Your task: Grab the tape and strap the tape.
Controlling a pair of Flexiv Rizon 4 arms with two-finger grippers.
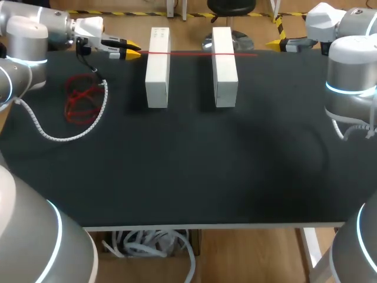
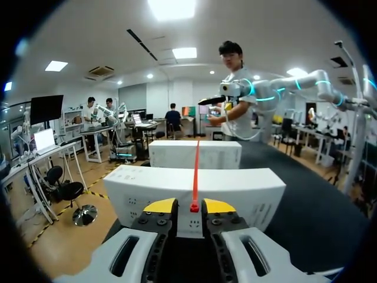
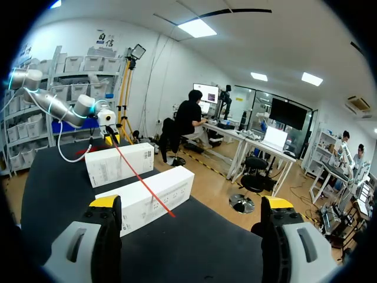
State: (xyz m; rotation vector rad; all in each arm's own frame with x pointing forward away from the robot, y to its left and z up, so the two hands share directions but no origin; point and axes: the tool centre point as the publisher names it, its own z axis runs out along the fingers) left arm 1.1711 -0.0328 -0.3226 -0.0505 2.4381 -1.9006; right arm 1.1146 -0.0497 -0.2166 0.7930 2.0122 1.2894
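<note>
A thin red tape (image 1: pixel 191 53) lies stretched across the tops of two white boxes, the left box (image 1: pixel 158 68) and the right box (image 1: pixel 224 68), at the far side of the black table. My left gripper (image 1: pixel 132 50) is at the tape's left end. In the left wrist view that end (image 2: pixel 194 206) sits between the yellow fingertips (image 2: pixel 160 205), with a small gap on each side, just ahead of the near box (image 2: pixel 141 188). My right gripper (image 1: pixel 275 43) hovers past the tape's right end. It (image 3: pixel 191 203) stands wide open and empty, with the tape (image 3: pixel 138 177) ahead of it.
A tangle of red tape (image 1: pixel 81 99) lies on the table at the left. A white coiled cable (image 1: pixel 70 137) loops around it. The black table (image 1: pixel 188 171) spreads bare in front of the boxes.
</note>
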